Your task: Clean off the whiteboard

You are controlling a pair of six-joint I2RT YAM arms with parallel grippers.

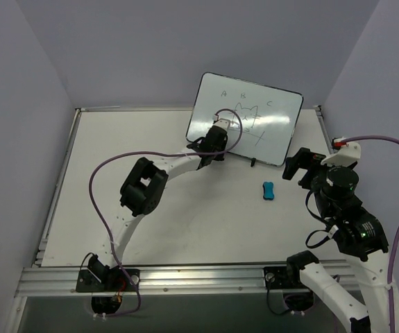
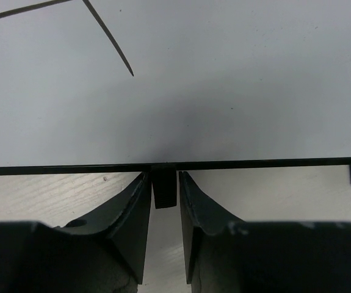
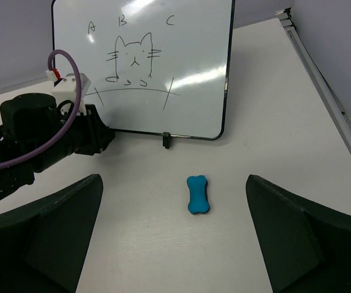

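Observation:
The whiteboard (image 1: 255,111) stands upright at the back of the table, with the letters A, B, C, a cat sketch and lines drawn on it (image 3: 187,67). My left gripper (image 1: 216,135) is at the board's lower left edge. In the left wrist view its fingers (image 2: 163,177) close tightly round the board's small black foot (image 2: 164,192) under the frame. A blue bone-shaped eraser (image 1: 268,190) lies flat on the table in front of the board. My right gripper (image 3: 174,178) hovers open high up to the right of the eraser (image 3: 198,195), holding nothing.
The board's second black foot (image 3: 166,140) stands just behind the eraser. The left arm (image 1: 143,191) arcs across the table's middle, trailing a purple cable (image 1: 102,180). Metal rails (image 1: 185,277) edge the white table, and grey walls close in on three sides.

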